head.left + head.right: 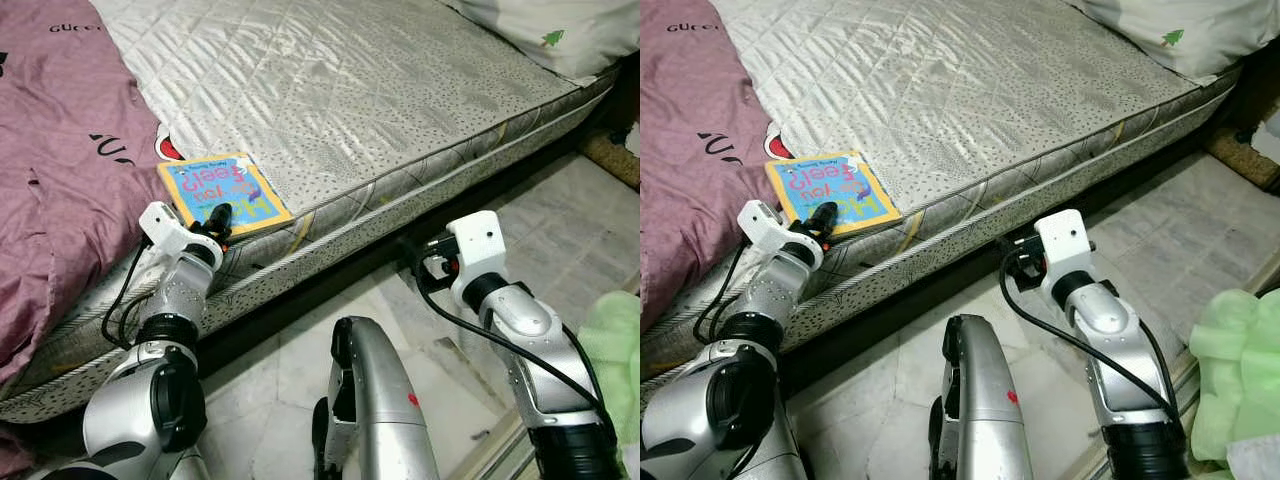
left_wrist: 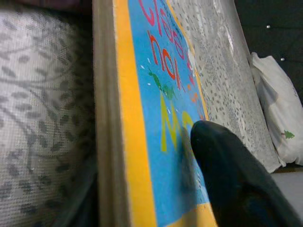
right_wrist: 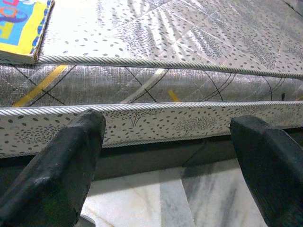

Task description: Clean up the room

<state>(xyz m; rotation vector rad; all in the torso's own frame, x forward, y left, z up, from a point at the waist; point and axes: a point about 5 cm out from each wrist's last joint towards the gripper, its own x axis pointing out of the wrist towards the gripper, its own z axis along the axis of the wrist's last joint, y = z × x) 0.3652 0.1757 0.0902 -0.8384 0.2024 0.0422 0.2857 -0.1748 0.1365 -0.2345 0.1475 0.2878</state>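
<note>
A blue and yellow picture book (image 1: 222, 190) lies flat on the grey quilted mattress (image 1: 380, 90), close to its near edge and beside a purple blanket. My left gripper (image 1: 220, 216) reaches over the book's near edge and touches the cover (image 2: 156, 118); the book hides its underside. My right gripper (image 1: 420, 265) hovers high over the floor in front of the mattress's side (image 3: 156, 90), open, with nothing between its fingers (image 3: 61, 161).
The purple blanket (image 1: 60, 150) covers the bed's left part and hangs over the edge. A white pillow (image 1: 560, 30) lies at the far right corner. A light green cloth (image 1: 618, 340) sits on the marble floor (image 1: 560, 210) at right.
</note>
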